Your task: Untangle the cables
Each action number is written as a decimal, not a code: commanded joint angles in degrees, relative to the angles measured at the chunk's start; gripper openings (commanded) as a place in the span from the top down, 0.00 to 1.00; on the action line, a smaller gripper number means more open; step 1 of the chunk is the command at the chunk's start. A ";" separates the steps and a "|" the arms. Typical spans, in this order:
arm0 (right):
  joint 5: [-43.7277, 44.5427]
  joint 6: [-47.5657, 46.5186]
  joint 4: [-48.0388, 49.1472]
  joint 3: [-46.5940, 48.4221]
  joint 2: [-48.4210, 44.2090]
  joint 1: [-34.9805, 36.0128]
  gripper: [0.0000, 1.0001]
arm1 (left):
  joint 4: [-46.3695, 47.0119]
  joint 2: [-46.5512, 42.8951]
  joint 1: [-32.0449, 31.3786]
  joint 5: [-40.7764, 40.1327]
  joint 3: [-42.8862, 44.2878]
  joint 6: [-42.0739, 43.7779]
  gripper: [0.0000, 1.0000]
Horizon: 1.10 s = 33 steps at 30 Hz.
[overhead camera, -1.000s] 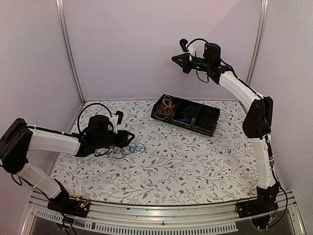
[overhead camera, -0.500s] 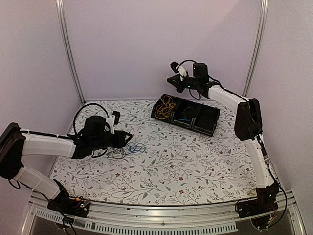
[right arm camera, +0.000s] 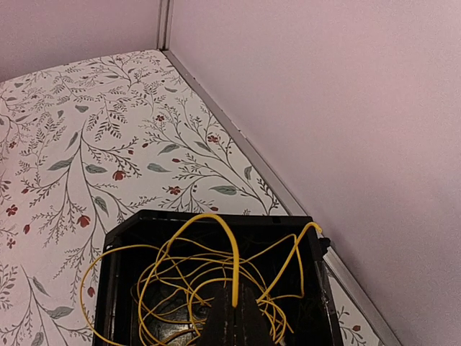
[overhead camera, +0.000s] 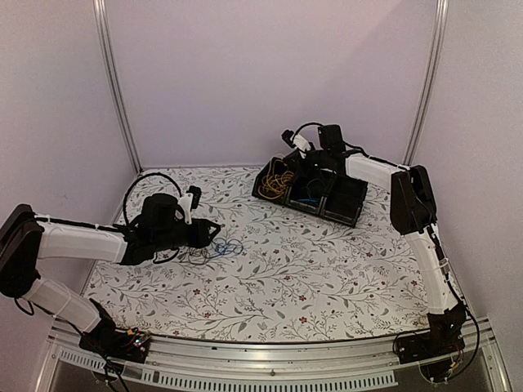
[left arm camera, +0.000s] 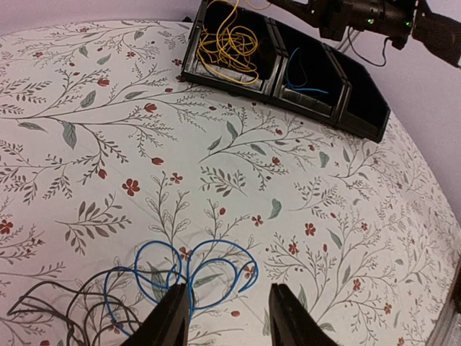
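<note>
Presently: right pincer (right arm camera: 234, 311) clenched on the yellow cable (right arm camera: 189, 277) in the tray (right arm camera: 108, 281), table's (left arm camera: 360, 238) far edge. Left pincer (left arm camera: 227, 297) released, blue cable (left arm camera: 189, 268) just ahead.

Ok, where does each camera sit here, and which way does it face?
Top external: high behind the robot, looking down on the table; left arm and right arm show.
Left wrist: low over the blue cable, facing the tray; left gripper at bottom.
Right wrist: over the tray, facing the back corner; right gripper pinching the yellow cable.
All three share the yellow cable.
</note>
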 commanded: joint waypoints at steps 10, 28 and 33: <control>3.04 -4.24 -2.26 -3.08 0.95 0.60 0.94 | -0.75 -1.93 -0.59 -0.71 -0.57 -0.15 0.59; -4.45 2.89 -3.22 -29.41 -27.66 1.80 0.44 | -27.44 -10.39 4.23 -22.24 -1.22 -17.30 0.57; -9.56 2.21 -8.66 -34.29 -29.58 6.74 0.44 | -23.84 -7.37 8.26 -18.94 -1.61 -14.26 0.59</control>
